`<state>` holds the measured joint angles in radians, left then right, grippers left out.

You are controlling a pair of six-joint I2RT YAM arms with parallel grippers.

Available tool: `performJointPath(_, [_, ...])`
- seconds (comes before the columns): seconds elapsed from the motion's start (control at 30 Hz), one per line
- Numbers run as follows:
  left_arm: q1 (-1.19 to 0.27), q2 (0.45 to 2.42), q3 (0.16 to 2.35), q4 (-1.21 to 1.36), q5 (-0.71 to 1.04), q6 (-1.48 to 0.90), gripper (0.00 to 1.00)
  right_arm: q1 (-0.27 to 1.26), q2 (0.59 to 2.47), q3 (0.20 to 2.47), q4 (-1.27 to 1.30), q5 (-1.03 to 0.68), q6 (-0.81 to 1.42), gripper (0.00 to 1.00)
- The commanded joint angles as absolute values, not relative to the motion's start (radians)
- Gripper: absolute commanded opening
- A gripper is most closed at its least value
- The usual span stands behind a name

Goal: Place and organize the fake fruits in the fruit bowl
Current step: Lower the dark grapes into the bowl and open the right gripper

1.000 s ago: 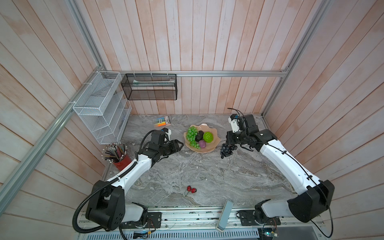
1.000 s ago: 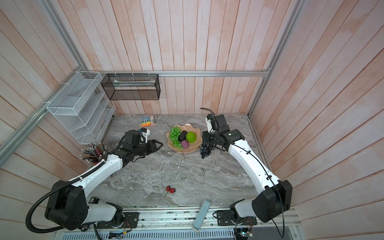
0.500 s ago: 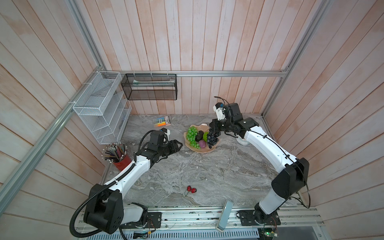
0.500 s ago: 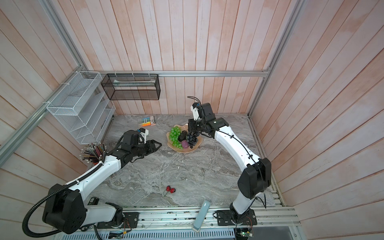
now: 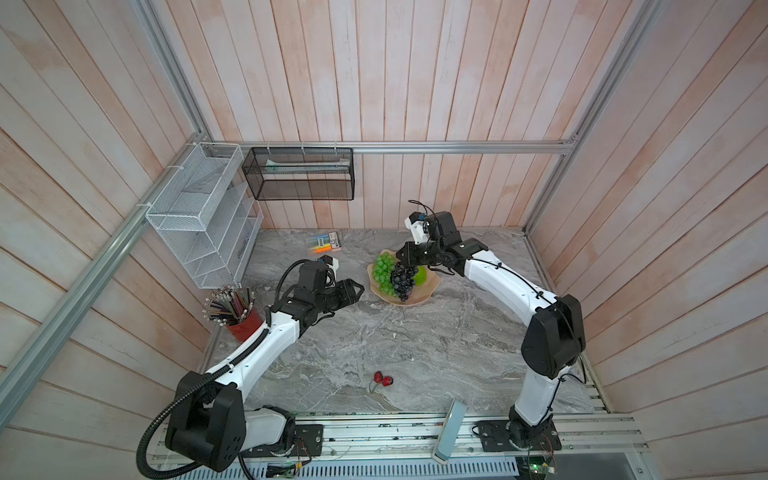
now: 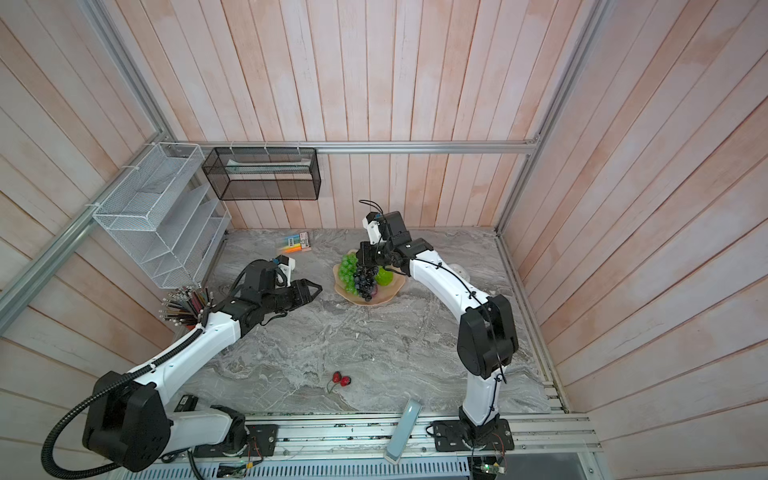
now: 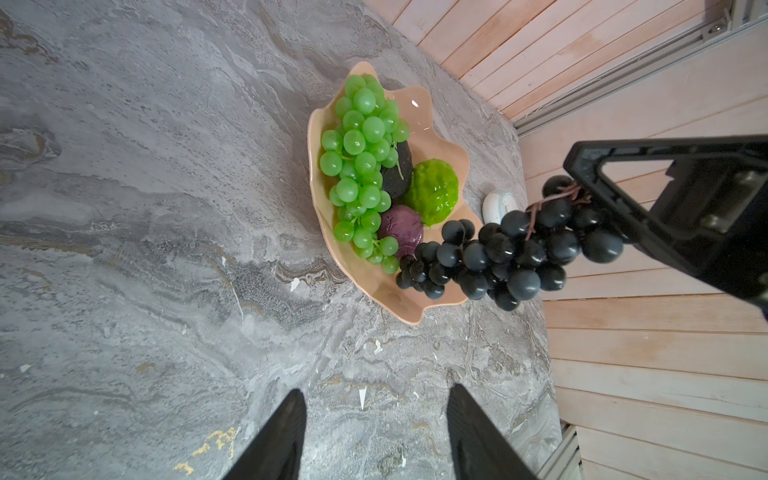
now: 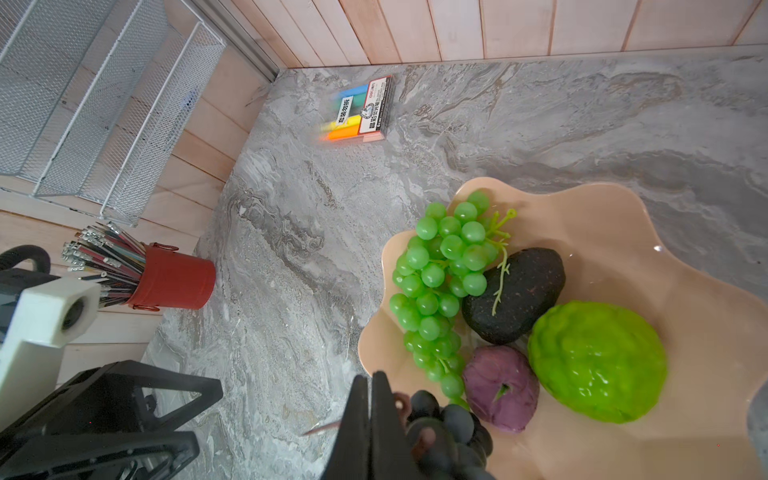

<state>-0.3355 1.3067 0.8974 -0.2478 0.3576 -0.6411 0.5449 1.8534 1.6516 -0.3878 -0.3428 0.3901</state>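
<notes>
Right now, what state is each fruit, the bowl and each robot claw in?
Dark grapes, hanging by the stem from the right gripper, over the bowl.
Green grapes, lying in the bowl.
Black oval, in the bowl.
Green bumpy ball, in the bowl.
Purple ball, in the bowl.
Cherries, on the table, outside the bowl.
Bowl, upright, partly filled.
Left gripper, open, empty.
Right gripper, shut on the grape stem.

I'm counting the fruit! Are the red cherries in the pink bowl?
No, the red cherry pair lies on the grey table near its front edge, well apart from the fruit bowl.
</notes>
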Motion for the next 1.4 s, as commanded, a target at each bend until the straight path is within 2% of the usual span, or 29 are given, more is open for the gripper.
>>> performJointPath(0.0, [-0.335, 1.279, 0.885, -0.258, 0.341, -0.647, 0.57, 0.542, 1.856, 1.623, -0.305, -0.362, 0.371, 0.00])
performJointPath(0.43, [-0.335, 1.307, 0.916, -0.270, 0.334, -0.652, 0.57, 0.404, 1.865, 1.439, -0.159, -0.450, 0.273, 0.00])
performJointPath(0.77, [-0.336, 1.346, 0.943, -0.270, 0.331, -0.660, 0.57, 0.338, 1.930, 1.439, -0.161, -0.448, 0.173, 0.00])
performJointPath(0.97, [-0.344, 1.371, 0.974, -0.276, 0.328, -0.657, 0.57, 0.335, 1.978, 1.494, -0.213, -0.378, 0.052, 0.00])
performJointPath(1.23, [-0.357, 1.382, 0.980, -0.275, 0.326, -0.661, 0.57, 0.340, 2.034, 1.528, -0.172, -0.381, 0.059, 0.00])
performJointPath(1.3, [-0.359, 1.381, 0.982, -0.278, 0.326, -0.661, 0.57, 0.340, 2.049, 1.546, -0.173, -0.379, 0.060, 0.05])
performJointPath(1.37, [-0.360, 1.382, 0.986, -0.282, 0.325, -0.658, 0.58, 0.339, 2.059, 1.565, -0.184, -0.372, 0.055, 0.18])
